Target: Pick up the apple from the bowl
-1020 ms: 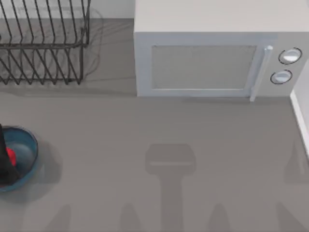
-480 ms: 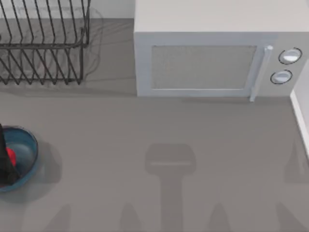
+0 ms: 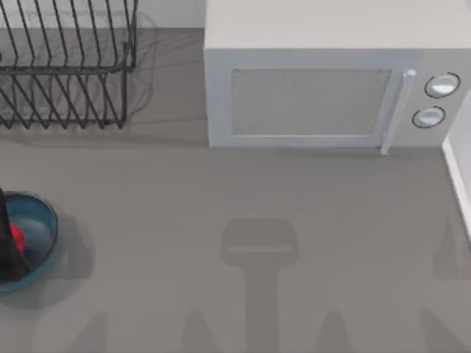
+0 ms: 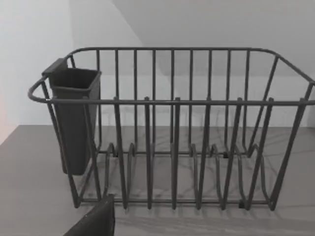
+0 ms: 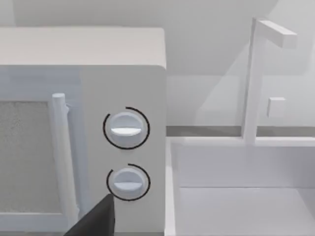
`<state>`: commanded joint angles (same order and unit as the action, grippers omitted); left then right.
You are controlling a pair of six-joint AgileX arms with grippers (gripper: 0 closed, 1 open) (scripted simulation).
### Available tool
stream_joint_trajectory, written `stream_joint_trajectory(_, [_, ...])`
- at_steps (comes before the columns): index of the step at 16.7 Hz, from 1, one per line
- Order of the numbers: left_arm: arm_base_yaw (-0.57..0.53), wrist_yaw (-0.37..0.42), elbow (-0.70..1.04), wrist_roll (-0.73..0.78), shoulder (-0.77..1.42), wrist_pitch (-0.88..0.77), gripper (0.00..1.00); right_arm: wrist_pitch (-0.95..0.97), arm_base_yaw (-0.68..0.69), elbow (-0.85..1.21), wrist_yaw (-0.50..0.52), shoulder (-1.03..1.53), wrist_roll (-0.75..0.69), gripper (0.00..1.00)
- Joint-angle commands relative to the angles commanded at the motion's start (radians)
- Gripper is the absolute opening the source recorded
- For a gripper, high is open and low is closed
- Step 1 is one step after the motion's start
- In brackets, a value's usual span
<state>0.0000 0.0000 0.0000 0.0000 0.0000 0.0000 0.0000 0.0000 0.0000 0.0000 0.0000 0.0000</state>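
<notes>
Red against teal: the apple (image 3: 15, 238) is sitting inside the bowl (image 3: 44, 220) at the far left edge of the table (image 3: 221, 198), partly covered by a dark piece of the left gripper (image 3: 7, 243) that is reaching over the bowl's left side. Whether its fingers are spread or closed cannot be told from above, since most of the gripper is lying beyond the frame's edge. Even so, the grasp looks to be not yet begun (the apple is still down in the bowl). Doing it well would mean centring the fingers on the widest part of the smooth ball, closing firmly, then rising straight so the rim is not being clipped.

Farther back, the left wrist camera is looking level at the wire dish rack (image 4: 172, 128) with its dark cutlery cup (image 4: 74, 123), suggesting a wrist tilted toward the horizontal. The right arm is idling at the right, its camera facing the white microwave (image 5: 83, 123), its two knobs (image 5: 126, 128) and the sink (image 5: 241, 187).
</notes>
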Motion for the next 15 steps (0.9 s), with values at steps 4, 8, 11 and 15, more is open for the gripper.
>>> stream_joint_trajectory(4, [0.002, 0.000, 0.031, 0.002, 0.033, -0.028, 1.00, 0.000, 0.000, 0.000, 0.000, 0.000, 0.000, 1.00])
stream_joint_trajectory(8, [0.010, 0.000, 0.191, 0.013, 0.224, -0.171, 1.00, 0.000, 0.000, 0.000, 0.000, 0.000, 0.000, 1.00])
stream_joint_trajectory(11, [0.019, 0.000, 0.368, 0.026, 0.467, -0.329, 1.00, 0.000, 0.000, 0.000, 0.000, 0.000, 0.000, 1.00])
stream_joint_trajectory(15, [0.033, 0.000, 0.637, 0.044, 0.861, -0.569, 1.00, 0.000, 0.000, 0.000, 0.000, 0.000, 0.000, 1.00])
